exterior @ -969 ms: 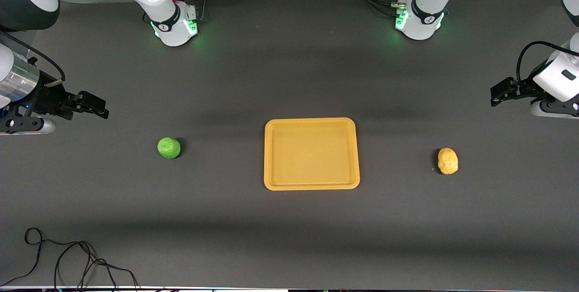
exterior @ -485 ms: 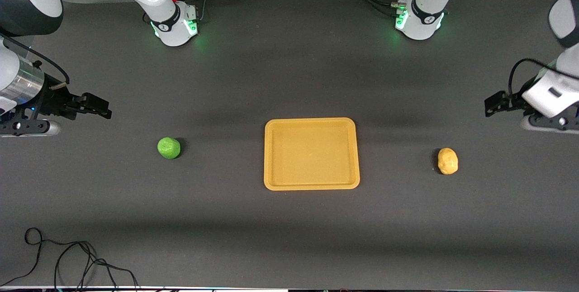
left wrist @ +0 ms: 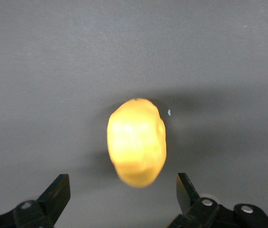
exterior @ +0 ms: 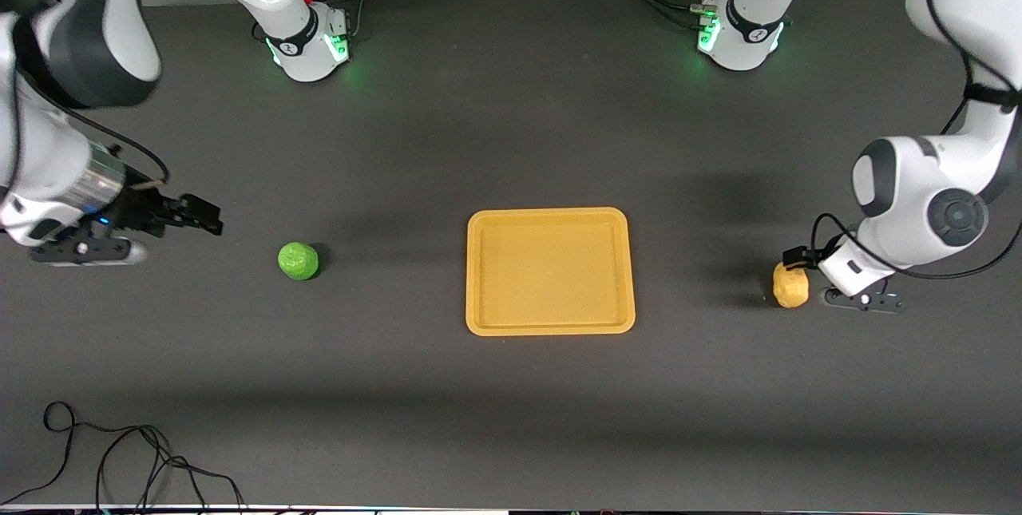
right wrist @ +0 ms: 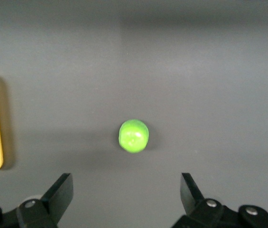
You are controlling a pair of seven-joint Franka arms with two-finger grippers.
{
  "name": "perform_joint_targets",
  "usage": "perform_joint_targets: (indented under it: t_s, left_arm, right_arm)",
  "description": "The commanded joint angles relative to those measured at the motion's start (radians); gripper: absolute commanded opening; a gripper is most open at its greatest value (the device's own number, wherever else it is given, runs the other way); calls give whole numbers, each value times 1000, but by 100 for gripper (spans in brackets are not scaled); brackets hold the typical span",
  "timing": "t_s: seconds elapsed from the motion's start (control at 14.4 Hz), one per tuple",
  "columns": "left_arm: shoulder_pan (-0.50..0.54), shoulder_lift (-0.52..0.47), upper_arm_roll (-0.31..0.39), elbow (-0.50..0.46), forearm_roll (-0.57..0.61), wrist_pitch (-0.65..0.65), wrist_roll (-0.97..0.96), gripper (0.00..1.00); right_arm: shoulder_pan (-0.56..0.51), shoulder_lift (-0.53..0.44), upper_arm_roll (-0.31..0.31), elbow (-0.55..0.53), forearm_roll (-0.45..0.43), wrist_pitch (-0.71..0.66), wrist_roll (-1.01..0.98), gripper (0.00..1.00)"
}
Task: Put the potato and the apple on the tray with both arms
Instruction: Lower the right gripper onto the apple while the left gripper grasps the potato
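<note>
Tray (exterior: 550, 271) flat on dark table (exterior: 511, 140), nothing on it, bare table all round its rim. Apple (exterior: 298, 260) well apart from tray toward right arm's end; potato (exterior: 790, 285) well apart from tray toward left arm's end. Left pincer (left wrist: 123, 194) spread wide, just above potato, not touching; in front view mostly hidden under wrist. Right pincer (right wrist: 126, 192) spread, over table short of apple, farther from tray than apple. Black cable (exterior: 120, 459) near table's front edge.

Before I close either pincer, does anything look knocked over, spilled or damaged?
Nothing stands out. The tray lies flat, the apple and potato rest intact on the table, each ahead of an open pincer.
</note>
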Motion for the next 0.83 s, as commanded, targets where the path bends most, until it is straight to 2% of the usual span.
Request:
perform_joint_targets:
  t_s: [0.0,0.14,0.21,0.28,0.35,0.42,0.55,0.69,0.76]
  left_arm:
    - [-15,25,4,-10,13,68,-58,100]
    - [-16,49,4,-10,13,97,-58,100]
    - [-16,57,4,-10,14,98,-58,96]
    - [-16,59,4,-10,16,98,-58,80]
    - [-16,62,3,-10,16,96,-58,57]
    - [-16,62,3,-10,16,96,-58,42]
    - [-23,48,3,-3,16,73,-58,22]
    - [-29,14,0,0,5,59,-71,21]
    - [-47,-10,-2,13,3,8,-97,21]
  right_arm:
    - [6,1,-1,-194,3,216,-27,100]
    - [6,31,-1,-311,5,405,-26,100]
    - [9,59,0,-335,5,465,-21,100]
    - [23,94,0,-340,5,485,-15,100]
    - [37,117,-1,-340,5,490,-16,100]
    - [38,138,0,-339,3,499,-16,100]
    - [38,181,0,-339,5,534,-12,100]
    - [38,230,-1,-340,5,589,5,100]
    - [37,250,-1,-340,5,602,7,100]
